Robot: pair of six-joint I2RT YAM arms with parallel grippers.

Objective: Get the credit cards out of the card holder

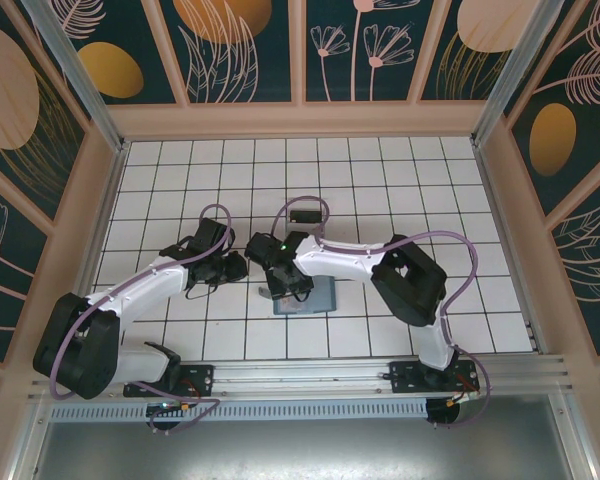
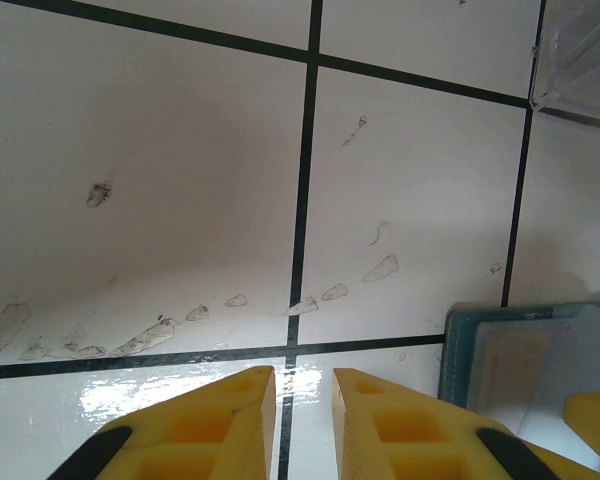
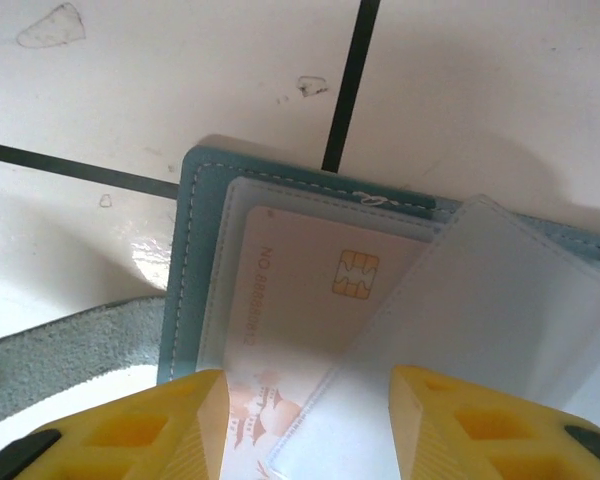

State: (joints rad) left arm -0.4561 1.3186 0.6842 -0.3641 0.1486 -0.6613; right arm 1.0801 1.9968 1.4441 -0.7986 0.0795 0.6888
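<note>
Tiled white table, both arms reaching in to the middle from the near edge. Blue card holder lies open and flat at the centre of the table, just in front of the right arm's wrist, its side tab trailing off onto the tile. 1 whitish credit card with a gold chip sits inside a clear pocket on the holder's left half, printed side up. A 2nd clear pocket leaf lies tilted across it, overlapping the card's lower right corner. Right gripper hangs directly over the holder, fingers part open. The lower end of the card and the tilted leaf show between them. Cannot tell whether either finger touches the plastic; nothing looks pinched. Left gripper sits just left of the holder over bare tile, its 2 fingers drawn nearly together with a narrow gap, a grout line visible through it, nothing between them. From the left wrist, the holder's corner is just to the right, and a corner of a clear plastic box shows further off across the tiles.
</note>
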